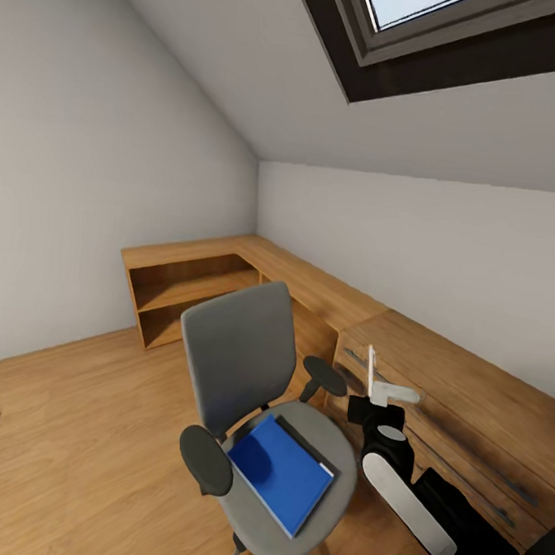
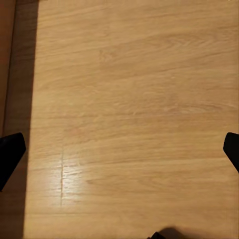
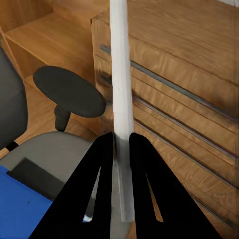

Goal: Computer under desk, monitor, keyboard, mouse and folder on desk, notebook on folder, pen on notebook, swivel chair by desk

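Observation:
The grey swivel chair (image 1: 239, 353) stands in front of me on the wood floor, its back toward the corner. On its seat lies the blue folder (image 1: 280, 472), and a black notebook edge (image 1: 313, 451) peeks out along the folder's far side; whether it lies under or beside the folder I cannot tell. My right gripper (image 1: 375, 392) hovers beside the chair's right armrest (image 3: 69, 89), shut on the whitish pen (image 3: 122, 99), which sticks up between the black fingers (image 3: 99, 169). The pen (image 1: 371, 363) points upward. My left gripper (image 2: 119, 154) is open over bare floor.
Low light-wood cabinets run along the walls: a drawer unit (image 1: 466, 423) right beside the chair and an open shelf unit (image 1: 185, 292) in the corner. A dark-framed skylight (image 1: 460, 34) sits in the sloped ceiling. Plank floor (image 1: 68, 428) stretches to the left.

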Robot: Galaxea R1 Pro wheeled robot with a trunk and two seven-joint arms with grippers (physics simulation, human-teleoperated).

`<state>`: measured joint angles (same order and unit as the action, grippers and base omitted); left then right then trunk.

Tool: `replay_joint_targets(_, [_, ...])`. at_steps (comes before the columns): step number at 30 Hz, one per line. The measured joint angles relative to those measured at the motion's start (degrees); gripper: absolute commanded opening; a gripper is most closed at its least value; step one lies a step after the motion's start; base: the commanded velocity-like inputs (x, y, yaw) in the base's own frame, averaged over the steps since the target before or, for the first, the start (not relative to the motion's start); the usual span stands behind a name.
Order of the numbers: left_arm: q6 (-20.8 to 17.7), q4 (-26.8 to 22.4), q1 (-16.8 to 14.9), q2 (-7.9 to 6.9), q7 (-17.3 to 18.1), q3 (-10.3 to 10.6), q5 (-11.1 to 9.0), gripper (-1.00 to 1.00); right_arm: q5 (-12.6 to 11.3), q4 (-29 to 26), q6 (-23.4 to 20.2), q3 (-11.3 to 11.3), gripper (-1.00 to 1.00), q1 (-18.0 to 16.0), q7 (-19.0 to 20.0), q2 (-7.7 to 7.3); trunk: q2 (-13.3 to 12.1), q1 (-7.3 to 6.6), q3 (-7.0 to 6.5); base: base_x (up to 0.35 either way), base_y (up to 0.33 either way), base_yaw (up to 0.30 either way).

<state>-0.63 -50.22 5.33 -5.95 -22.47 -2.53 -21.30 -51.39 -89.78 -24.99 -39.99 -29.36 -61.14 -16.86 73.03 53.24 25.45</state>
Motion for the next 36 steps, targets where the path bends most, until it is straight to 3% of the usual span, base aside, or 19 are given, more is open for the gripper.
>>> replay_joint_targets(4, [-0.02, 0.00, 0.00, 0.00, 0.00, 0.00, 0.00, 1.00, -0.09, 0.00, -1.59, 5.83, -1.00, -0.11, 0.12, 0.05, -1.61, -0.88, -0.72, 0.000, 0.000, 0.000])
replay_joint_targets(5, [-0.04, 0.00, 0.00, 0.02, -0.01, 0.00, 0.00, 1.00, -0.17, 0.02, -4.83, 9.45, -1.00, -0.32, 0.73, 0.22, -2.01, -1.10, -0.90, 0.000, 0.000, 0.000])
replay_joint_targets(7, [-0.03, 0.00, 0.00, 0.06, 0.00, 0.00, -0.03, 1.00, -0.94, 0.11, -10.13, 14.09, -1.00, -1.40, 3.37, 0.86, -2.81, -1.54, -1.26, 0.000, 0.000, 0.000])
replay_joint_targets(9, [-0.06, 0.00, 0.00, 0.08, 0.00, 0.00, -0.05, 1.00, -1.30, 0.10, -13.54, 17.49, -1.00, -2.77, 5.97, 1.43, -3.61, -1.98, -1.62, 0.000, 0.000, 0.000])
replay_joint_targets(14, [-0.08, 0.00, 0.01, 0.11, 0.00, 0.03, -0.06, 1.00, -1.89, 0.10, -17.15, 24.13, -1.00, -4.43, 9.50, 2.02, -5.62, -3.08, -2.52, 0.000, 0.000, 0.000])
replay_joint_targets(17, [-0.08, 0.00, 0.00, 0.04, 0.00, 0.03, -0.03, 1.00, -3.23, 0.28, -17.34, 25.16, -1.00, -4.58, 9.98, 2.12, -6.82, -3.74, -3.05, 0.000, 0.000, 0.000])
replay_joint_targets(21, [-0.08, 0.00, 0.00, -0.26, -0.04, 0.00, -0.01, 1.00, -7.55, 0.29, -17.43, 25.87, -1.00, -4.66, 10.38, 2.14, -8.43, -4.61, -3.77, 0.000, 0.000, 0.000])
replay_joint_targets(23, [-0.08, 0.47, 0.01, -0.13, -0.02, 0.02, -0.07, 1.00, -8.32, 0.33, -17.43, 25.88, -1.00, -4.63, 10.41, 2.14, -9.23, -5.05, -4.13, 0.000, 0.000, 0.000])
replay_joint_targets(24, [0.03, 2.45, 0.01, -0.07, -0.01, 0.07, -0.07, 1.00, -8.57, 0.35, -17.47, 25.90, -1.00, -4.58, 10.36, 2.12, -9.63, -5.27, -4.31, 0.000, 0.000, 0.000])
replay_joint_targets(25, [7.60, 10.33, 0.03, 0.31, -0.03, 0.18, 0.11, 1.00, -8.69, 0.50, -17.54, 26.08, -1.00, -4.51, 10.31, 1.99, -9.64, -5.28, -4.31, 0.000, 0.000, -0.096])
replay_joint_targets(27, [11.13, 14.28, 0.00, 0.66, -0.04, 1.37, 0.12, 1.00, -8.76, 0.65, -17.53, 26.17, -1.00, -4.41, 10.30, 1.90, -9.65, -5.28, -4.35, 0.000, 0.000, -0.231])
replay_joint_targets(31, [11.68, 15.24, -0.01, 0.69, -0.03, 3.13, 0.07, 1.00, -8.76, 2.12, -17.49, 26.57, -1.00, -4.40, 10.37, 1.89, -9.65, -5.28, -4.39, 0.000, 0.000, -0.263])
replay_joint_targets(36, [11.85, 15.63, -0.01, 0.66, 0.09, 3.82, 0.01, 1.00, -8.73, 7.67, -17.28, 27.44, -1.00, -4.40, 11.55, 2.01, -9.65, -5.28, -4.39, -0.019, -0.013, -0.286])
